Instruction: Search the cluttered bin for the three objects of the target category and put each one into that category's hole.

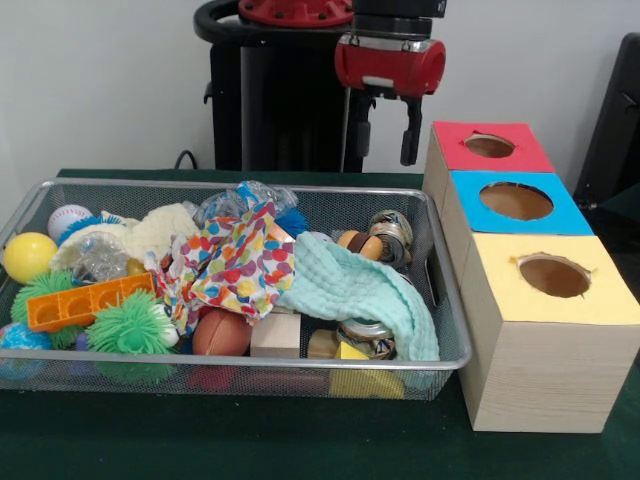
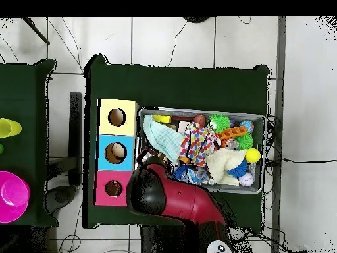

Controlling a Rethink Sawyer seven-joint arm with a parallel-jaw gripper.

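Above bin (image 1: pixel 30 196), spread claw (image 1: pixel 385 132)

Even, soft indoor light; mild blur

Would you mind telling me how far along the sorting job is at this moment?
Little looks done: the overhead view shows something pale inside the blue box, but what it is cannot be told. Nothing is in hand; the hand hangs open and empty above the far rim of the bin. What is left is the search: the bin is full of clutter under a spotted cloth and a mint cloth.
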